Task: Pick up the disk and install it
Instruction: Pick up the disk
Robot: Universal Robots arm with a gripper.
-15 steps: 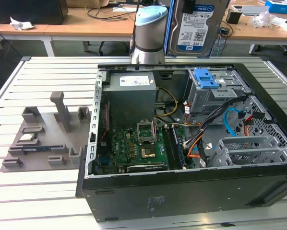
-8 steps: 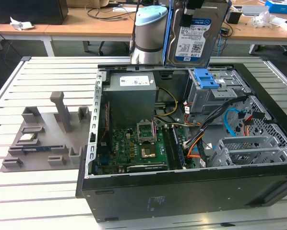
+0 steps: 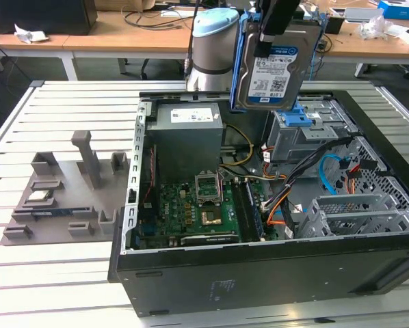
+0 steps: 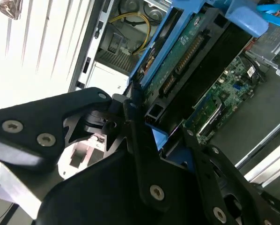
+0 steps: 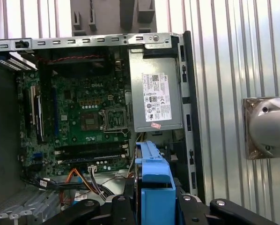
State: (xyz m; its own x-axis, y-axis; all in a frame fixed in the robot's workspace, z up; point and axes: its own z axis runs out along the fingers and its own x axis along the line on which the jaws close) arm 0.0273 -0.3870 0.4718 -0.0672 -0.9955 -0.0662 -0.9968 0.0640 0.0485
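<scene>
Above the open black computer case [image 3: 259, 273], I have the claw [image 3: 266, 41] clamped on the flat silver-grey disk [image 3: 276, 72] in its blue plastic caddy. The disk hangs upright below the claw, long axis vertical, over the grey metal drive cage [image 3: 301, 137].

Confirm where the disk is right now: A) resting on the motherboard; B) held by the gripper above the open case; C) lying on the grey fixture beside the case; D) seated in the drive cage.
B: in the exterior view the gripper is shut on the disk, which hangs upright over the open computer case, not seated in the drive cage.
</scene>
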